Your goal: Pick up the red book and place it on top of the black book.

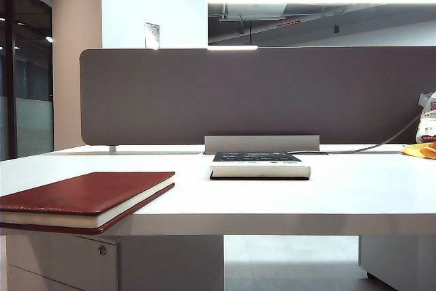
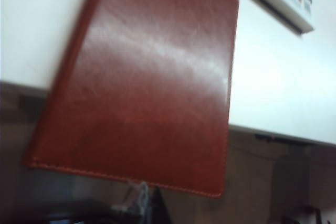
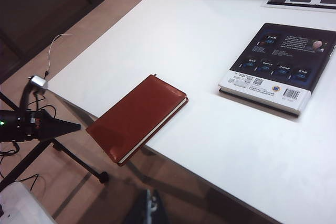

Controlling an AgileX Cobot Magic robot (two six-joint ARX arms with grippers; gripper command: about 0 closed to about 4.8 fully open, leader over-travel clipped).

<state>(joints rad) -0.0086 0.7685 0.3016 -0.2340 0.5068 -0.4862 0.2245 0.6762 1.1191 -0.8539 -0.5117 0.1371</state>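
The red book (image 3: 137, 118) lies flat, its long axis angled across the table edge (image 1: 272, 223), one end overhanging. The left gripper (image 2: 143, 203) appears pressed together near that end; the right gripper (image 3: 148, 209) is shut on nothing.

The red book (image 2: 147, 82) overhangs the white table (image 2: 273, 87) edge, near the left pincer (image 2: 144, 203).

A white table (image 1: 354, 192) is seen. The red book (image 1: 85, 197) is laid at its front left corner, partly overhanging the front edge. The black book (image 1: 259, 165) is laid flat near the back edge, well apart. A yellow object (image 1: 420, 150) is seen at the right edge.
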